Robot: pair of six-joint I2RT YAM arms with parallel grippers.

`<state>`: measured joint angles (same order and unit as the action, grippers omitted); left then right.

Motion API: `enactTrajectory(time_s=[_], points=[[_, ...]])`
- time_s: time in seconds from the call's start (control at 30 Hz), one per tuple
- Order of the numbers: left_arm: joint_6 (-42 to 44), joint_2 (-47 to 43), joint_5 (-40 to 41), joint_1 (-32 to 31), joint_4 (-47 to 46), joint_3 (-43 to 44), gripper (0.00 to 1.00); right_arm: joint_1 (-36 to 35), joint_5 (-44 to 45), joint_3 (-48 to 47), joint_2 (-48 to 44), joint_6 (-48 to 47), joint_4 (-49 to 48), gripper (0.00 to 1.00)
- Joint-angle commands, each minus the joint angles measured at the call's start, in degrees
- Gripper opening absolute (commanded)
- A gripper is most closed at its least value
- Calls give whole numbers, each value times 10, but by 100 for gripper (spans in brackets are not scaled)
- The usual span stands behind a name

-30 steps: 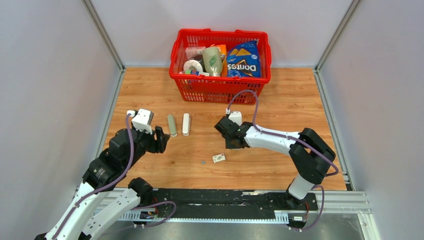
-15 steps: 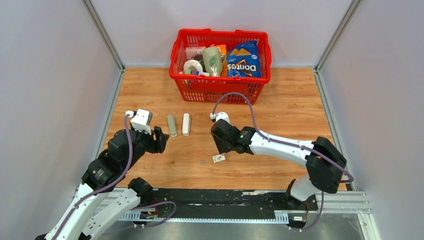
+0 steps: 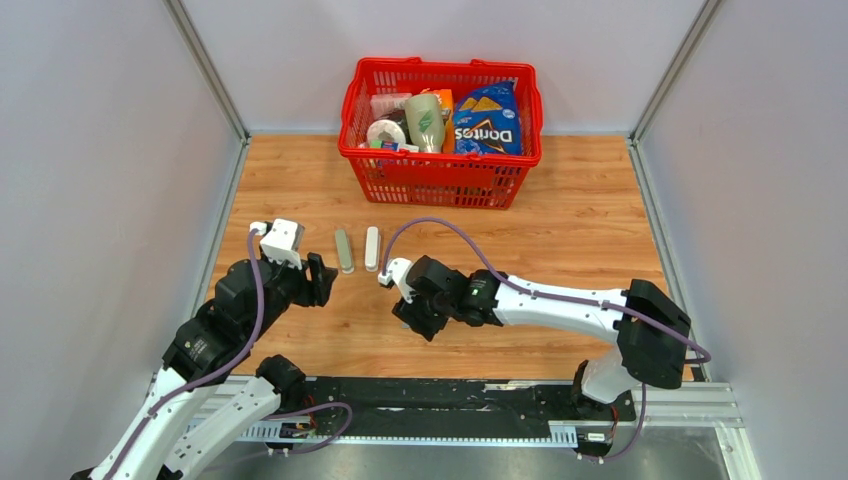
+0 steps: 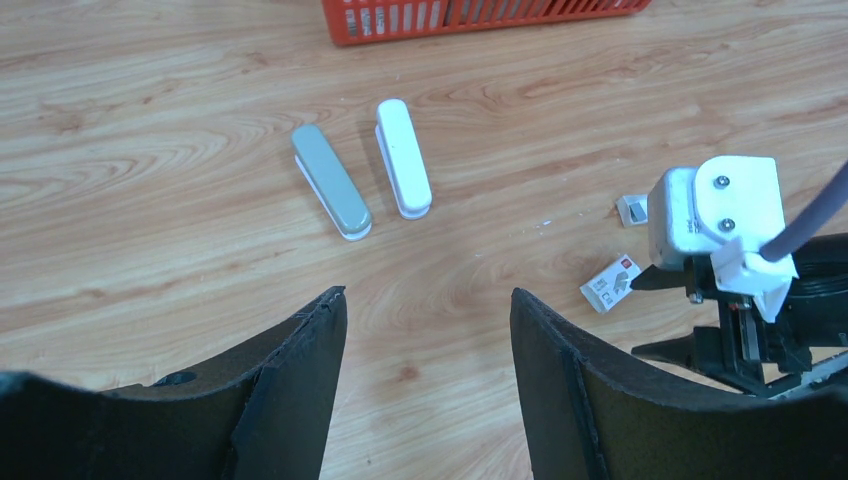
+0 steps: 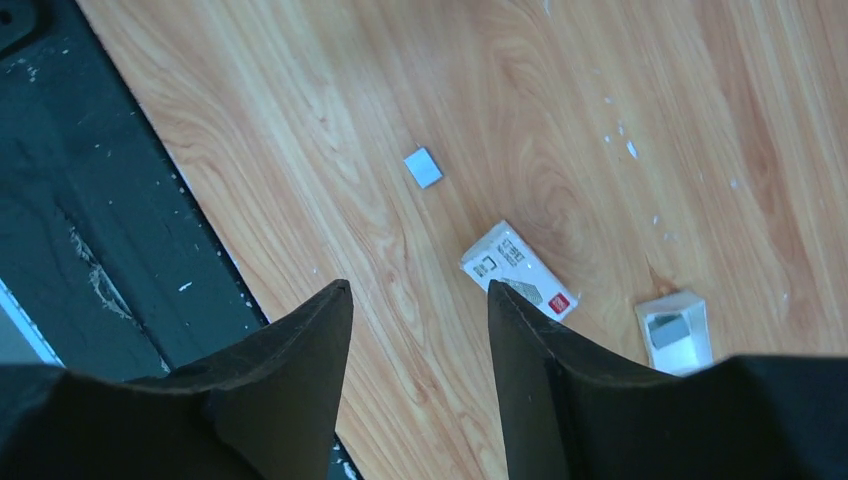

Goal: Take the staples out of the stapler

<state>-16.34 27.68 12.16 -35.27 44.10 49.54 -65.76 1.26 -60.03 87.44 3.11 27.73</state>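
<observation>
- Top view: grey stapler (image 3: 344, 250) and white stapler (image 3: 372, 248) lie side by side on the table (image 3: 560, 230), in front of the red basket (image 3: 440, 180). The left gripper (image 3: 320, 280) is just beside the grey one; the right gripper (image 3: 418, 322) is nearer the table's front edge.
- Left wrist: jaws apart; both staplers ahead, untouched.
- Right wrist: jaws apart, above a staple box (image 5: 518, 270) on the wood.

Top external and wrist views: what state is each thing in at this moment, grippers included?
grey stapler: shut, lying flat on the table.
white stapler: shut, lying flat beside the grey one, not touching it.
staple box: lying flat, label up.
small white tray: open on top, something grey inside.
red basket: upright, filled with goods.
left gripper: open, empty.
right gripper: open, empty.
</observation>
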Motion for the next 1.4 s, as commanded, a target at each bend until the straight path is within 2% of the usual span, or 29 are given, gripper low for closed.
enactTrajectory(time_s=[0.0,0.23,0.63,1.37], points=[[10,-6,5,-2,-3,-1,69,-4,-72,-6,2,-105,-54,56],[10,-7,4,-2,-4,-2,69,-9,-59,-21,62,-153,-64,58],[11,-10,1,-2,-5,-1,68,-13,-40,-42,118,-167,-87,60],[10,-9,7,-2,-3,-2,69,-14,-30,-36,154,-180,-110,53]])
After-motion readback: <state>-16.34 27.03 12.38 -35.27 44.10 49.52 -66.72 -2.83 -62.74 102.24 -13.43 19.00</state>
